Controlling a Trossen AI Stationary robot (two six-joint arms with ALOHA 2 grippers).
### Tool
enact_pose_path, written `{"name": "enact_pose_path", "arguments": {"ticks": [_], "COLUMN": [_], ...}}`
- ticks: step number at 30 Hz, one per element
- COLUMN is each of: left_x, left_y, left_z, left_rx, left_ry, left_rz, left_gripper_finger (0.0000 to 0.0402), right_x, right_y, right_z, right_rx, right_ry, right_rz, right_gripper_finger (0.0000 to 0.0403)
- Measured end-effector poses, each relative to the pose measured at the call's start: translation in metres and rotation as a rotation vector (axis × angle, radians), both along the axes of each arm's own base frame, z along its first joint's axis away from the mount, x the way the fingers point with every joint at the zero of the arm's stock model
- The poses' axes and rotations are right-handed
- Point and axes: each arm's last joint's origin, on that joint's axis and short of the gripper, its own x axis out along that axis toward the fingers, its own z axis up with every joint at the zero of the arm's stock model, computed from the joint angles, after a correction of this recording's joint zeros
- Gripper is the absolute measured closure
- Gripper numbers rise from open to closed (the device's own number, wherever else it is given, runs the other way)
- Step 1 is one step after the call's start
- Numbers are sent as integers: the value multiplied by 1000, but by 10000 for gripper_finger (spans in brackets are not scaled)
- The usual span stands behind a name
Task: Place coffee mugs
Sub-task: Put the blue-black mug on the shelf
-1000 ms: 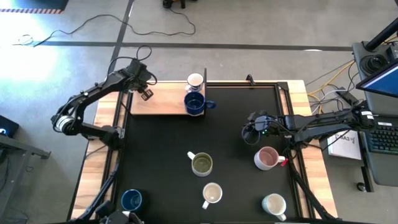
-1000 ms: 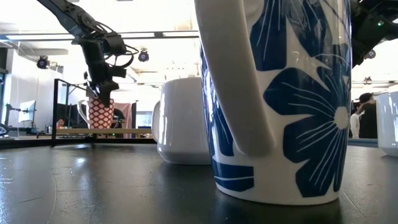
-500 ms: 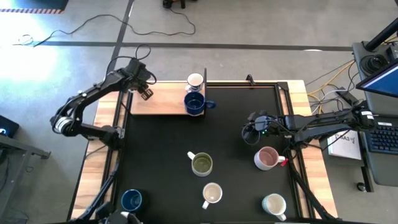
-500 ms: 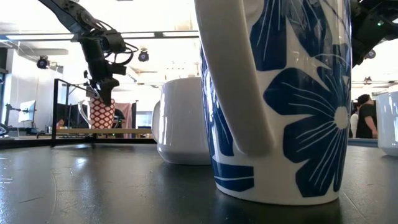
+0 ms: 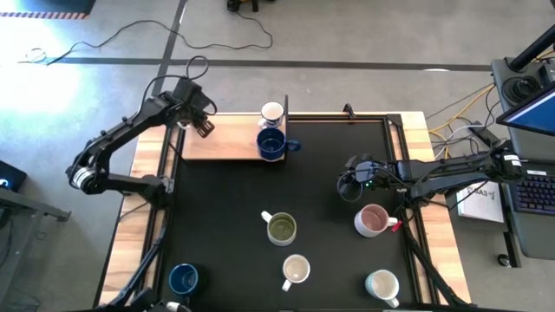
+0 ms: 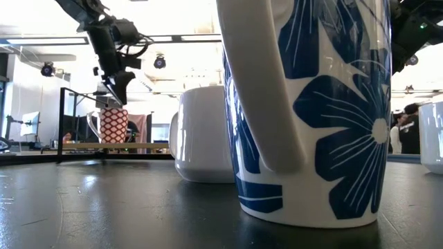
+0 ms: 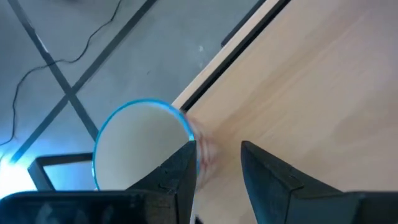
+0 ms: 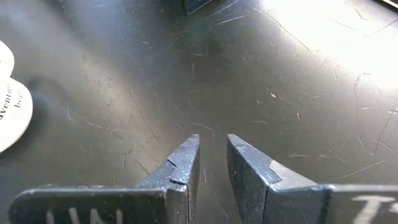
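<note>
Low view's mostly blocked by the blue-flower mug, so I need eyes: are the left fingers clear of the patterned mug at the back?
Observer: Left wrist view: the left gripper has its fingers apart with the patterned mug's edge and the wooden board between them. The patterned mug has its rim beside one finger.
Operator: What else is on that board?
Observer: High view: a white mug and a dark blue mug at its other end.
Operator: Right arm?
Observer: The right gripper hovers over the black mat, fingers empty, apart from the pink mug.

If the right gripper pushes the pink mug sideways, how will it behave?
The pink mug looks ceramic, so probably stiff and breakable. Standing upright on the dark mat, it should slide rather than roll. A push near its rim might tip it.
</note>
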Motion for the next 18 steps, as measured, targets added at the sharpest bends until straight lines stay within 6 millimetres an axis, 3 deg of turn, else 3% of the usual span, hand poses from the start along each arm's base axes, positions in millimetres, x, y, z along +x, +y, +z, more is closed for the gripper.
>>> {"name": "enact_pose_path", "arguments": {"ticks": [4, 9, 13, 18], "left_x": [12, 33, 52, 75], "left_y": [-10, -32, -59, -108], "left_z": [11, 14, 11, 7], "left_rx": [0, -124, -192, -306], "left_ry": [-76, -191, -242, -247], "left_rz": [-41, -117, -138, -210], "left_gripper_finger": [293, 293, 293, 293], "right_x": [0, 0, 0, 0], "right_y": [0, 0, 0, 0], "right_z": [0, 0, 0, 0], "right_rx": [0, 0, 0, 0], "right_ry": [0, 0, 0, 0], "right_rz": [0, 0, 0, 0], "right_gripper_finger": [335, 335, 335, 335]}}
